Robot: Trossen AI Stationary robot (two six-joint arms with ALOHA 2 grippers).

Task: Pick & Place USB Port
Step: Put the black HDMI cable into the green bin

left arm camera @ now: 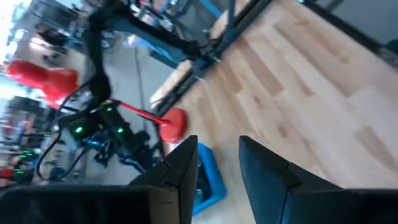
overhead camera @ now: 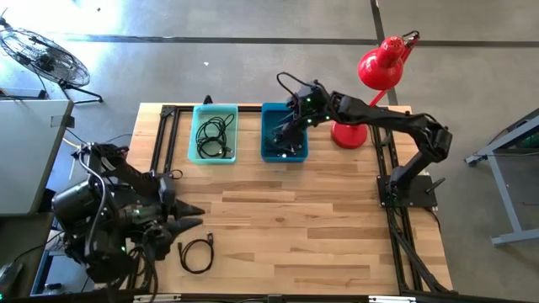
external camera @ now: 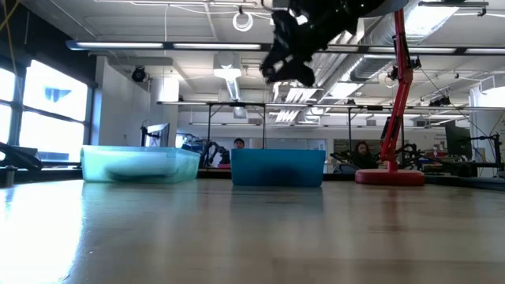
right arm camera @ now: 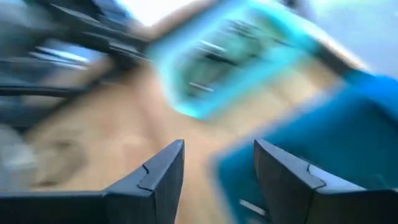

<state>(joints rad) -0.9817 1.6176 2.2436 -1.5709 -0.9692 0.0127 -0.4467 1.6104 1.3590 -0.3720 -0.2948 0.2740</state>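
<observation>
Right claw [overhead camera: 285, 133] hangs open and empty over the blue bin [overhead camera: 284, 152]

An open-plan robotics lab or workshop. A wooden bench [overhead camera: 320, 227] stands on a polished concrete floor [overhead camera: 253, 67]. Beyond it are exposed ceiling ducts [external camera: 158, 16], strip lights, large windows [external camera: 47, 102], seated people [external camera: 239, 144] at distant workstations, and a floor fan [overhead camera: 42, 55].

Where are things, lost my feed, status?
Right gripper open over blue bin. Left gripper open, waiting. Cable on table beside it. Nothing blocking.
</observation>
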